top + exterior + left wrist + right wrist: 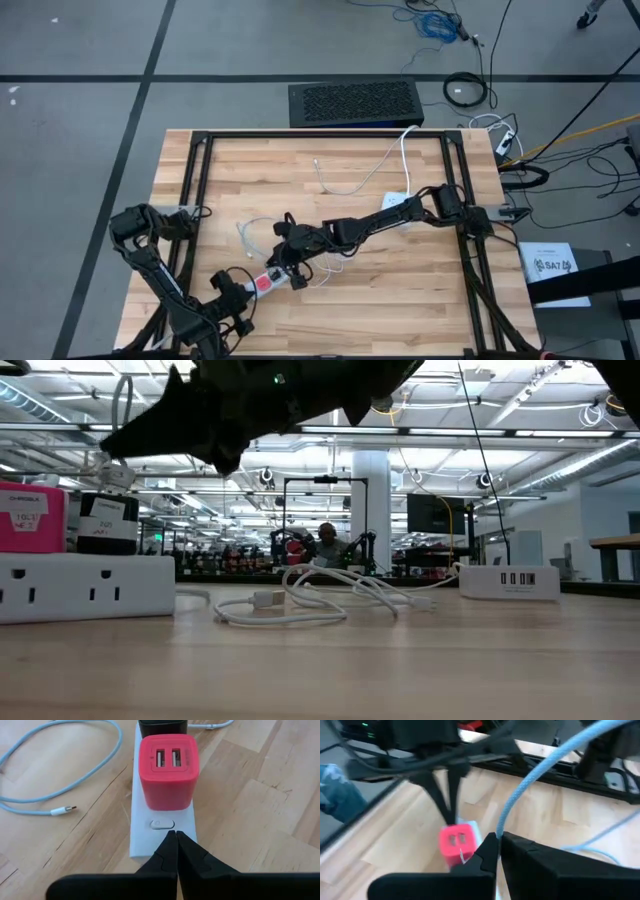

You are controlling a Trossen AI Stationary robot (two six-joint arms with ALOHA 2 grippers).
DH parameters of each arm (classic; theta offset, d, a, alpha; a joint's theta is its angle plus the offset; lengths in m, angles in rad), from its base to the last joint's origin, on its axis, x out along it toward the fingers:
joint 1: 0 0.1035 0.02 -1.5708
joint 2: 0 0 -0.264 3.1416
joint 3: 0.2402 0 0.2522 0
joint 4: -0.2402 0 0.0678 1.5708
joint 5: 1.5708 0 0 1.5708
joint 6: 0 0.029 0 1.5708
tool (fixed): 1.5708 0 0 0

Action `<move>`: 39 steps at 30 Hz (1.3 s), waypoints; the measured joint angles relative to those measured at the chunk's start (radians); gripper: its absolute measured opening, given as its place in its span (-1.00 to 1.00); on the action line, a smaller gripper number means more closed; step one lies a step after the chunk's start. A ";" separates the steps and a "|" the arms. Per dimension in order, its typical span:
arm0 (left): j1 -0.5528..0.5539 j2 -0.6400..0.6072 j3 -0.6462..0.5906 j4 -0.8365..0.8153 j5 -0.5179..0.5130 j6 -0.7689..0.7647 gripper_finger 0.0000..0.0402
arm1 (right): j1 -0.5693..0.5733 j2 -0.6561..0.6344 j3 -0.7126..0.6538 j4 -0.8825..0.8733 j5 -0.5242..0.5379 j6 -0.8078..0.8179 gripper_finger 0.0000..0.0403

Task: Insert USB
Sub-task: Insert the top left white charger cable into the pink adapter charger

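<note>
My right gripper (496, 840) reaches across the table, pinched on the pale blue cable (530, 780) just above the black charger. My left gripper (176, 836) is closed and empty, its tips resting on the white power strip (142, 840) beside the pink charger.
</note>
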 joint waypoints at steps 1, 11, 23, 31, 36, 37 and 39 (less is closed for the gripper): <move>0.000 0.000 0.000 0.000 0.000 0.000 -0.99 | -0.004 0.001 0.000 -0.004 0.002 0.000 -1.00; 0.000 0.000 0.001 0.001 0.000 0.000 -0.99 | -0.001 0.007 -0.006 -0.018 -0.010 0.017 -0.90; 0.000 0.000 0.000 0.002 0.000 0.001 -0.99 | -0.002 -0.025 -0.003 -0.001 -0.031 0.059 -0.47; 0.000 0.000 0.000 0.002 0.000 0.001 -0.99 | -0.002 -0.108 -0.003 -0.106 -0.120 0.109 -0.13; -0.002 0.000 0.000 0.002 0.000 0.001 -0.99 | -0.003 -0.191 0.000 -0.398 -0.133 0.078 -0.01; -0.002 0.000 0.000 0.002 0.000 0.002 -0.99 | -0.006 -0.197 0.000 -0.467 -0.155 0.062 0.00; -0.004 0.000 0.000 0.002 0.000 0.002 -0.99 | -0.012 -0.195 -0.031 -0.511 -0.223 0.046 0.01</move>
